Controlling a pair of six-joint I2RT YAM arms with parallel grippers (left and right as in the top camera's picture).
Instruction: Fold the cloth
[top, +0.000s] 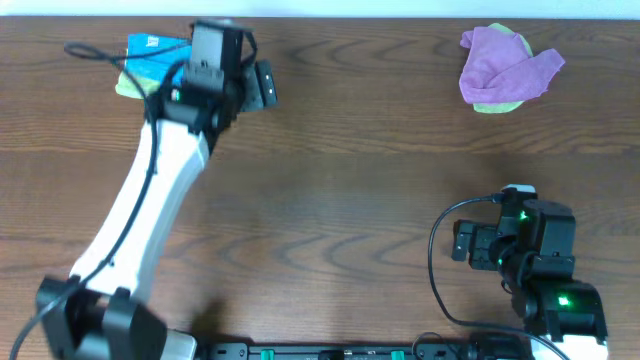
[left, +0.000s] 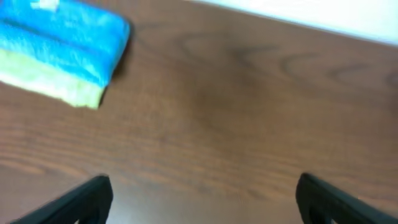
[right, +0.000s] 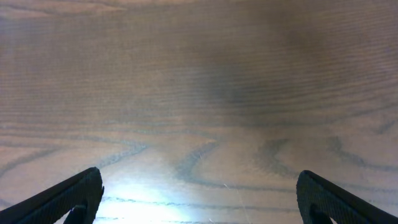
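The cloth (top: 152, 55) is sky-blue and lies folded at the far left of the table, on top of a light green cloth (top: 128, 86). In the left wrist view the cloth (left: 62, 36) fills the upper left corner with the green cloth (left: 56, 84) showing under its near edge. My left gripper (top: 263, 85) hangs just right of this stack, apart from it, open with only bare wood between its fingers (left: 93, 198). My right gripper (top: 462, 241) rests near the front right, open over bare wood (right: 199, 186).
A crumpled purple cloth (top: 505, 62) lies at the far right on another light green cloth (top: 494, 104). The left arm (top: 150, 200) stretches diagonally from the front left corner. The table's far edge (left: 311, 15) runs close behind the left gripper.
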